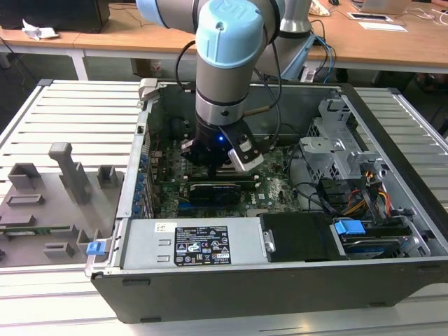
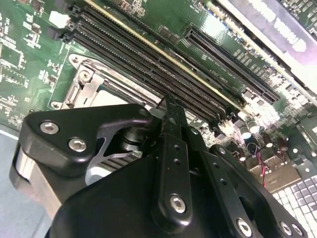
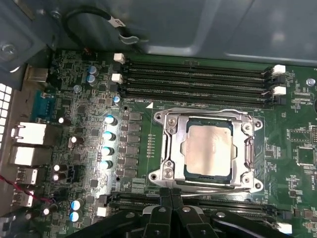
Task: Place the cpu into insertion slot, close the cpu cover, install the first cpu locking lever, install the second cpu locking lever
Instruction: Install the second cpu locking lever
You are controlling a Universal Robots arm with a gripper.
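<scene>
The fingers (image 3: 171, 196) look pressed together with nothing between them, tips hovering right at the near edge of the socket. Just past them the cpu (image 3: 208, 148) sits flat in its slot, pale metal top showing through the window of the cpu cover (image 3: 169, 146) (which is down around it, frame lying flat). Beyond that run the long black memory slots (image 3: 198, 79), then the grey case wall (image 3: 223, 29).
</scene>
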